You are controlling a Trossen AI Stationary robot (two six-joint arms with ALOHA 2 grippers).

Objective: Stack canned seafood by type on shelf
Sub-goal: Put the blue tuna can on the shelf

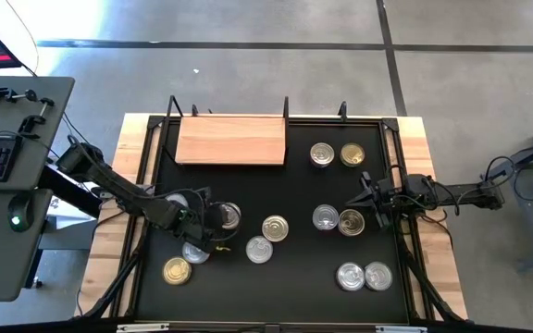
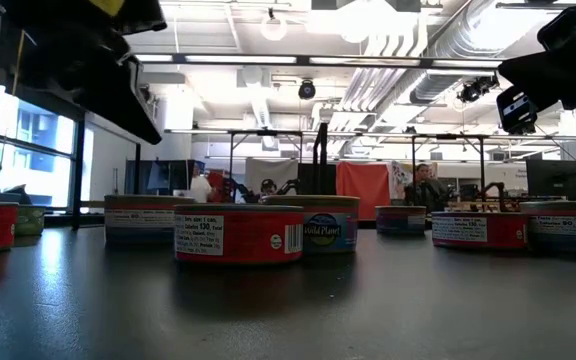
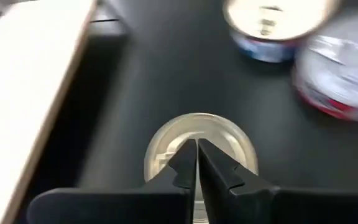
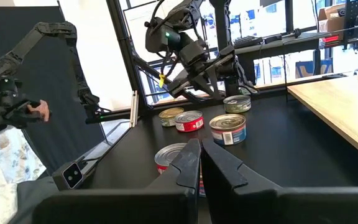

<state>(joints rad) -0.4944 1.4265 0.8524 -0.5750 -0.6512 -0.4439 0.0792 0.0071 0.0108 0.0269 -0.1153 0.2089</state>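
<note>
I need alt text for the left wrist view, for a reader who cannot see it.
The left gripper, fingers shut, hovers above a silver-lidded can on the black table. Two more cans, one blue-sided and one red-sided, lie farther off; the pale wooden shelf runs along one side.

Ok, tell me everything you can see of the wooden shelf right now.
The shelf is a flat rectangular board of light-brown wood with visible grain, lying flat at the far edge of the black table, left of centre. Nothing stands on it yet. The nearest cans sit apart to its right. Neither tool touches it.
</note>
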